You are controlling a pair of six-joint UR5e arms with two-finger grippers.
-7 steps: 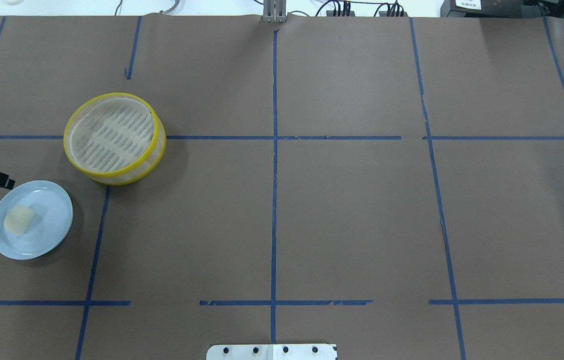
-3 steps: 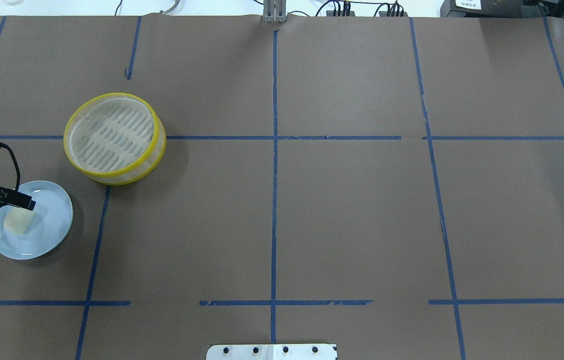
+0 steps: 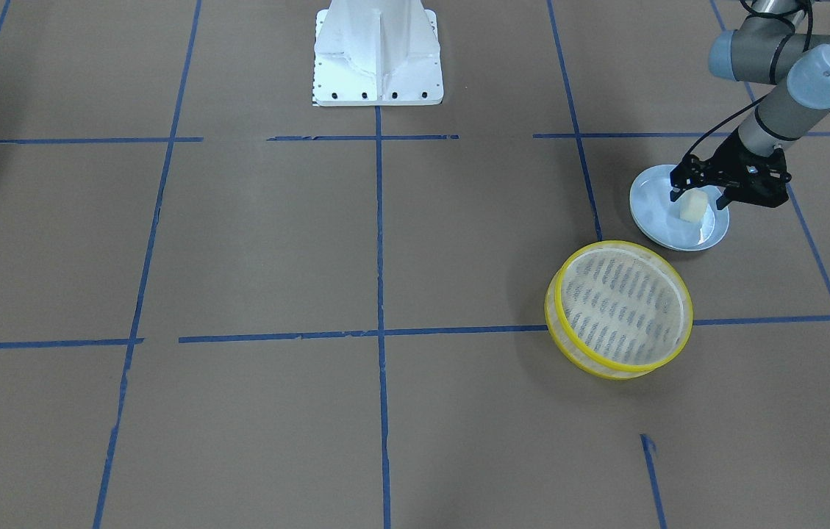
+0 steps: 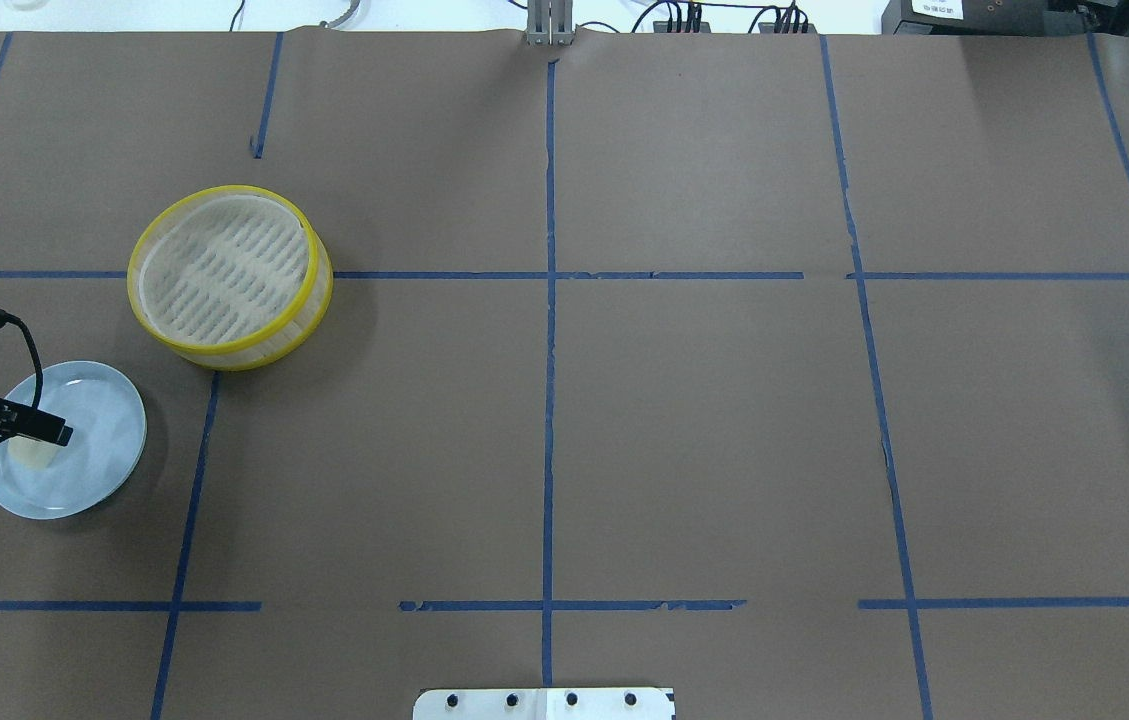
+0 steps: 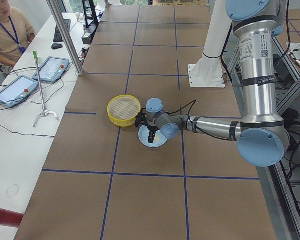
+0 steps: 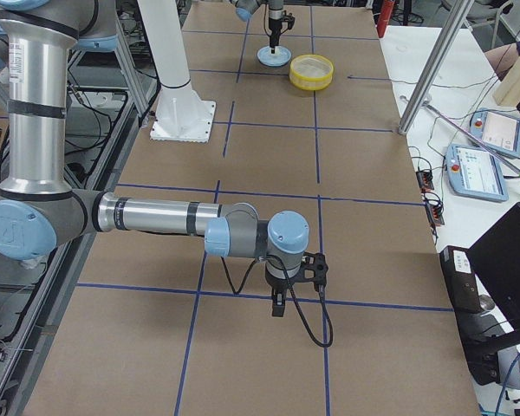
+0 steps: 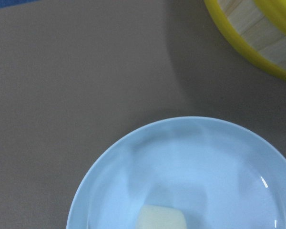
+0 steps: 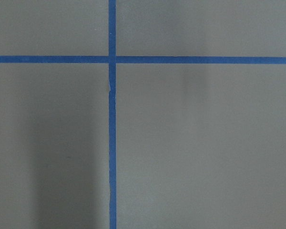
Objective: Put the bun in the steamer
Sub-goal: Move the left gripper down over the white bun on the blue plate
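Cream-white bun point(image 3: 692, 207) sits on the pale blue plate point(image 3: 651, 211), near the empty yellow-rimmed steamer point(image 3: 619, 308). I see my left gripper point(image 3: 699, 197) spread apart, one finger on either side of the bun. Right gripper point(image 6: 278, 305) hangs above the table, its fingers parted.

A cream-white bun point(image 3: 692, 209), a pale blue plate point(image 3: 653, 214), a steamer point(image 3: 619, 308) with yellow rims and slotted whitish floor, a brown table point(image 3: 253, 242) gridded with blue tape point(image 3: 379, 235).
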